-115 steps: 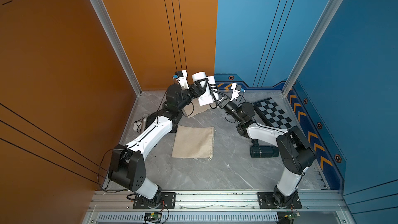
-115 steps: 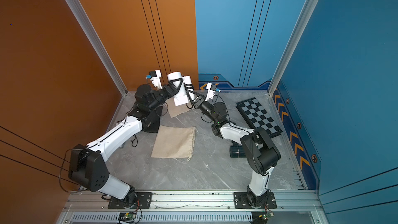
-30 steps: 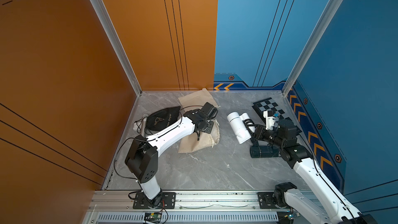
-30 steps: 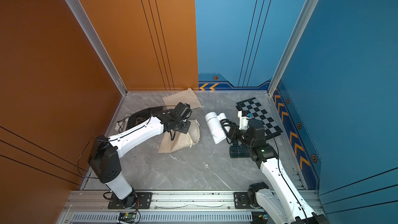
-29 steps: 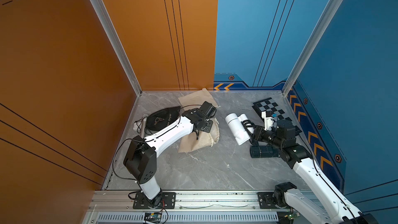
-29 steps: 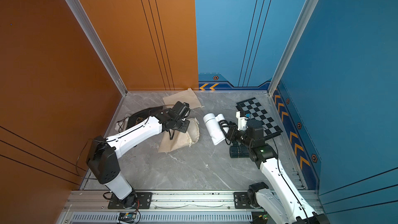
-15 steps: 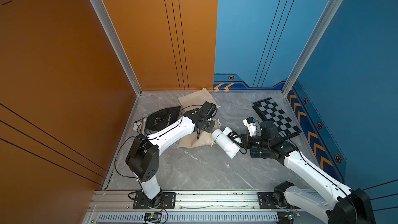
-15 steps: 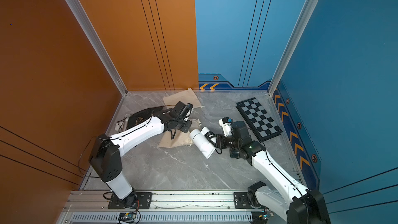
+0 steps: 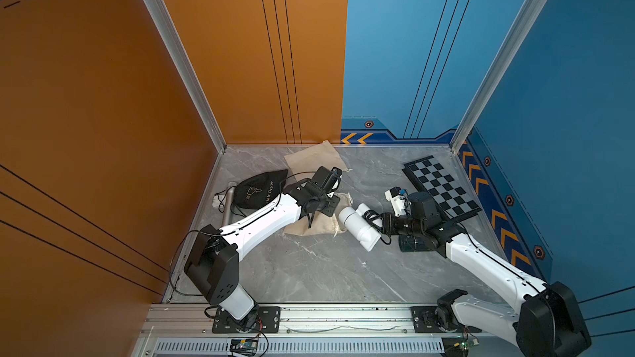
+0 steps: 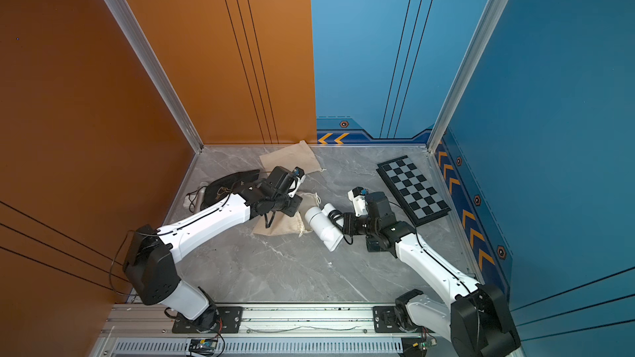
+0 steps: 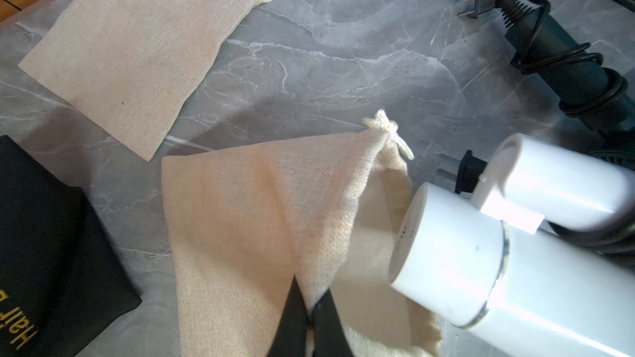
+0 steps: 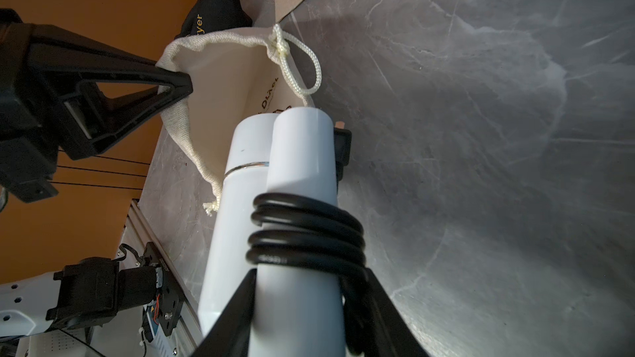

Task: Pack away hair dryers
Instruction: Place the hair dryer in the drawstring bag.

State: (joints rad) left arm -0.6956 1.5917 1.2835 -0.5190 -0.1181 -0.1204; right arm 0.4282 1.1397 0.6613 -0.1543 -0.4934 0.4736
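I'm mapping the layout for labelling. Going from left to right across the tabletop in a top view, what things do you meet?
silver rod → black pouch → crumpled beige pouch → white hair dryer → checkerboard

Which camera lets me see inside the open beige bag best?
The right wrist view: it looks straight into the beige pouch, whose rim the left claw pinches open, white hair dryer at its mouth. The left wrist view shows mostly its outside. Both top views show it small, partly under the arm.
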